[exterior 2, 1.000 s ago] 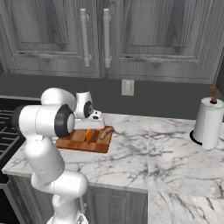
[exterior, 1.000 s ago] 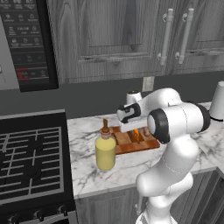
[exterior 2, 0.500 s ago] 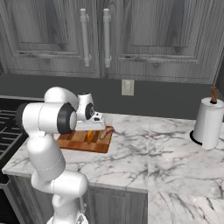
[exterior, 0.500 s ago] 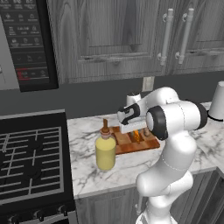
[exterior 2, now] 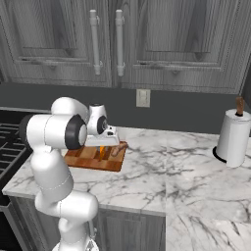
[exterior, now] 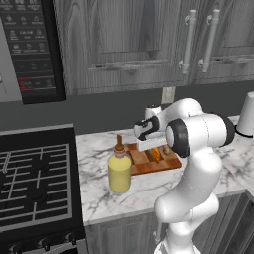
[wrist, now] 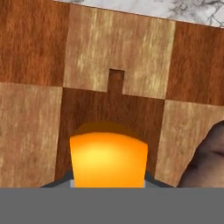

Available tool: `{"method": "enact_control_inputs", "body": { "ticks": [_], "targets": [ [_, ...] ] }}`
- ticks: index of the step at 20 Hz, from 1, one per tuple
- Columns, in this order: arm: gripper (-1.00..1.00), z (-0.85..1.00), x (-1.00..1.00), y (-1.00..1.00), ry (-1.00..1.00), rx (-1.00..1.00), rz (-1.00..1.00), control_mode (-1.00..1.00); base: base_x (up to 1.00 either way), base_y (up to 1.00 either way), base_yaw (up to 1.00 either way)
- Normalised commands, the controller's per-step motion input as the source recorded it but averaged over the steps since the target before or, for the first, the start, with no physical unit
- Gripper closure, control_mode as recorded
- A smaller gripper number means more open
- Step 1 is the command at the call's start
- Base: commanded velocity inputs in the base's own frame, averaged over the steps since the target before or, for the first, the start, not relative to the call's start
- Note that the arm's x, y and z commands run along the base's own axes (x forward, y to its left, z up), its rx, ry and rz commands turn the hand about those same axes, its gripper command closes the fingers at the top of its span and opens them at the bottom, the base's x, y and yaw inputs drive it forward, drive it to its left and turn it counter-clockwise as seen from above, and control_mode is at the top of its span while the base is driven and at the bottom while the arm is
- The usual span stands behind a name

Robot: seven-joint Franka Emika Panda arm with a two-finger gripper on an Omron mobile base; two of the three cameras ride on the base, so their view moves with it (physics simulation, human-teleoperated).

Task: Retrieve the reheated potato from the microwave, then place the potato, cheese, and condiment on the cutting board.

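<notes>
From the left base view I see my gripper (exterior: 155, 150) at frame centre, low over the cutting board (exterior: 144, 161), with the cheese (exterior: 156, 153) a small orange sliver just beneath the hand. The condiment (exterior: 119, 171) stands upright on the marble counter (exterior: 99, 188) left of centre, just off the board's near left corner, not on it. The microwave (exterior: 30, 49) fills the upper left, door shut; its button panel carries small white lettering I cannot read. A stove (exterior: 34, 183) sits lower left.

The right base view gives what that one lacks: the potato (exterior 2: 116, 149) lies on the right part of the board (exterior 2: 83, 158), just right of the cheese (exterior 2: 101, 151), and a paper towel roll (exterior 2: 232, 139) stands at the right edge.

In the hand view, the cheese (wrist: 109, 159) sits bottom centre, pinched between the fingertips (wrist: 151, 180), with its lower edge on or just above the checkered squares; I cannot tell which. The potato (wrist: 205, 159) bulges in at lower right, on the board (wrist: 118, 52).
</notes>
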Motion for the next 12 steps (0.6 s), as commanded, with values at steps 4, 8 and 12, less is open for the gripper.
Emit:
{"method": "enact_control_inputs", "body": {
  "ticks": [4, 8, 12],
  "targets": [
    [-1.00, -0.02, -0.02, -0.04, 0.00, 0.03, 0.01, -1.00, 0.00, 0.00, 0.00],
    [-1.00, 0.00, -0.04, 0.00, 0.00, 0.01, 0.00, -1.00, 0.00, 0.00, 0.00],
    [-1.00, 0.06, -0.03, 0.00, 0.00, 0.01, 0.00, -1.00, 0.00, 0.00, 0.00]
  ]
}}
